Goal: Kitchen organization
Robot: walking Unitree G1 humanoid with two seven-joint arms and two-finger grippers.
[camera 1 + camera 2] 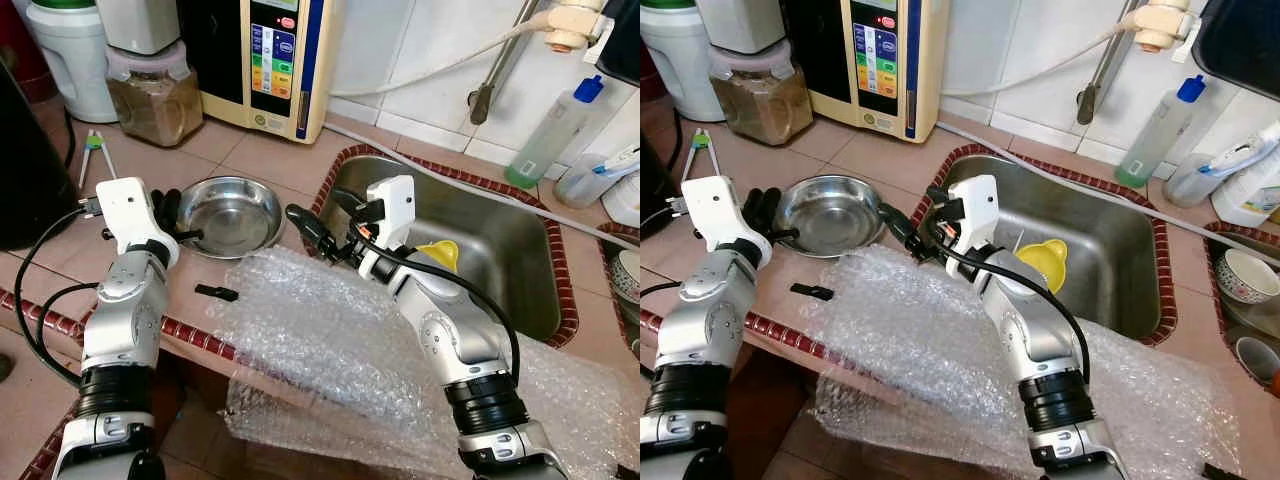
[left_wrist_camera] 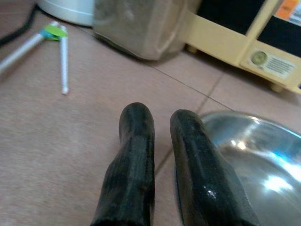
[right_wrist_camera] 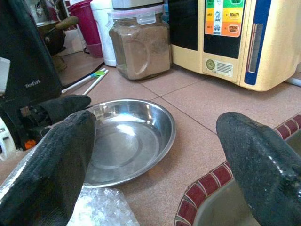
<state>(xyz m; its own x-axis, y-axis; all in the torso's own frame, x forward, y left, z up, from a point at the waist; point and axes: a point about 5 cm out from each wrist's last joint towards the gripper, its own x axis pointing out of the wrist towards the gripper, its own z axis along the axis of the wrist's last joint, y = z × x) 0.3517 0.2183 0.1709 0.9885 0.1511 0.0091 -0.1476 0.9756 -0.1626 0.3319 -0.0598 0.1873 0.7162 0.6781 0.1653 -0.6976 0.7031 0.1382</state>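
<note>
Risks, left to right. Left gripper (image 1: 168,203) sits at the left rim of the steel bowl (image 1: 232,212), its 2 fingers (image 2: 136,141) nearly together w/ only a narrow gap, nothing held. A push from here would likely slide the light bowl across the tile counter (image 1: 260,150) toward the sink (image 1: 500,250) rather than lift it. Small black piece (image 1: 216,292) lies near the counter's near edge, easily knocked off. Bubble wrap (image 1: 330,340) drapes over that edge and under the right arm; my guess is any arm sweep drags it, and the bowl w/ it. Right gripper (image 1: 318,232) hovers btw bowl and sink corner, fingers spread wide, empty.

Containers: white jug (image 1: 70,55) far left, contents can't tell. Lidded jar (image 1: 155,95) holds brown powder. Bowl is empty. Sink holds a yellow funnel-like item (image 1: 441,254). Far right, clear bottle w/ blue cap (image 1: 552,125), contents unclear. Patterned bowl (image 1: 1246,277) at right edge, looks empty.
</note>
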